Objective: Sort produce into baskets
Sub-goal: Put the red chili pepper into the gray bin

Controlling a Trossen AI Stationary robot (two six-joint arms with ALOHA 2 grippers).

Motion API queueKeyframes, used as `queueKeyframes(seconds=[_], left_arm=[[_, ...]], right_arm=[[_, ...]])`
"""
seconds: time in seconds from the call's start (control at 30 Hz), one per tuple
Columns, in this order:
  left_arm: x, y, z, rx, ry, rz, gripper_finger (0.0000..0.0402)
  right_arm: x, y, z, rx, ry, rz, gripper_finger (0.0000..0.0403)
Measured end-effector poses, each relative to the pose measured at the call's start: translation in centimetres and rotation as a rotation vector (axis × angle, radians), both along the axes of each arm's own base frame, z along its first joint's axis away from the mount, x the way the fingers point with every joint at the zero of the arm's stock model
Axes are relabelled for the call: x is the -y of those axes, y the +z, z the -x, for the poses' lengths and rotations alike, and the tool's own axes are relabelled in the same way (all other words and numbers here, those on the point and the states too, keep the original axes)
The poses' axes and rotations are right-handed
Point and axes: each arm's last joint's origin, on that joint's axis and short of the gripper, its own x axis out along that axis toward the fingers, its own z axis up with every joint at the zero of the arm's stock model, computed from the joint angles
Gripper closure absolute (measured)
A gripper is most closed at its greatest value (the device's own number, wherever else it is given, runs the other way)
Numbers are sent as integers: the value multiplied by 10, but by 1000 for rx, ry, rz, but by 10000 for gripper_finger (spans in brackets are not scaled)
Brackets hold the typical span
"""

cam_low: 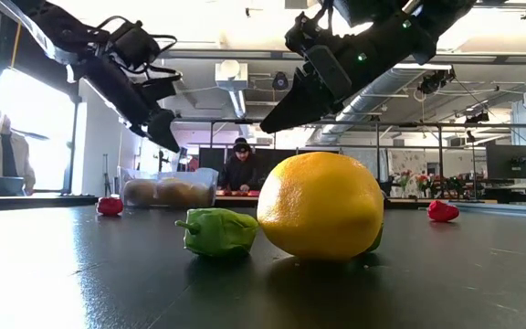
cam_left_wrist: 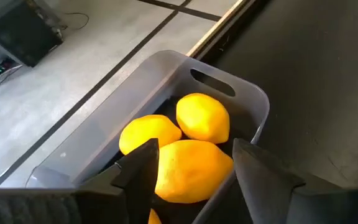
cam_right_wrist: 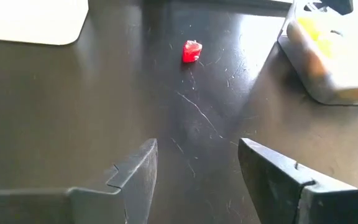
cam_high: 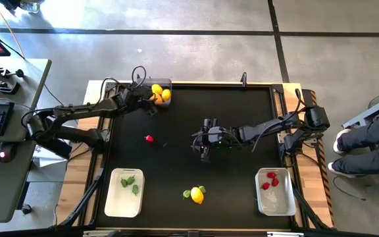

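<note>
My left gripper (cam_high: 149, 102) hangs open just above the grey basket (cam_left_wrist: 241, 93) at the far left, where four yellow lemons (cam_left_wrist: 191, 168) lie; its fingers stand apart over the nearest lemon, touching nothing. My right gripper (cam_high: 199, 141) hovers open above mid-table, pointing toward a red piece (cam_right_wrist: 191, 51) that rests on the mat. Near the front edge a lemon (cam_low: 322, 206) sits on the table with a green piece (cam_low: 217, 231) beside it. A second red piece (cam_low: 442, 211) lies on the mat farther right.
A white basket (cam_high: 114, 201) holding green pieces stands at the near left. Another white basket (cam_high: 278, 204) with red pieces stands at the near right. A person sits beyond the table's right edge, and another shows in the room behind the far edge.
</note>
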Motion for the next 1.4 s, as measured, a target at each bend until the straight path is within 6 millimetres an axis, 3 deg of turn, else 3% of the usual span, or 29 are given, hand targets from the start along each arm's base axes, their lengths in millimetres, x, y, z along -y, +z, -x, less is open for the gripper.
queueKeyframes(seconds=[0.2,0.37,0.43,0.7,0.93,1.13,1.4], left_arm=[[9,1,-2,69,-118,-6,279],[39,-4,9,251,-312,-76,375],[52,-7,17,322,-386,-82,395],[89,-12,43,502,-587,-63,397],[105,-10,57,582,-669,-81,401],[110,-18,66,594,-679,-63,401],[112,-20,68,576,-716,-59,401]], right_arm=[[0,-1,-1,6,-12,-19,187],[-1,-17,-10,18,-16,-27,201],[-1,-26,-17,47,-15,-29,217],[-3,-46,-35,199,45,-65,288],[-1,-47,-52,251,30,-107,300],[-2,-51,-90,203,22,-104,277],[10,-50,-150,150,-40,-126,188]])
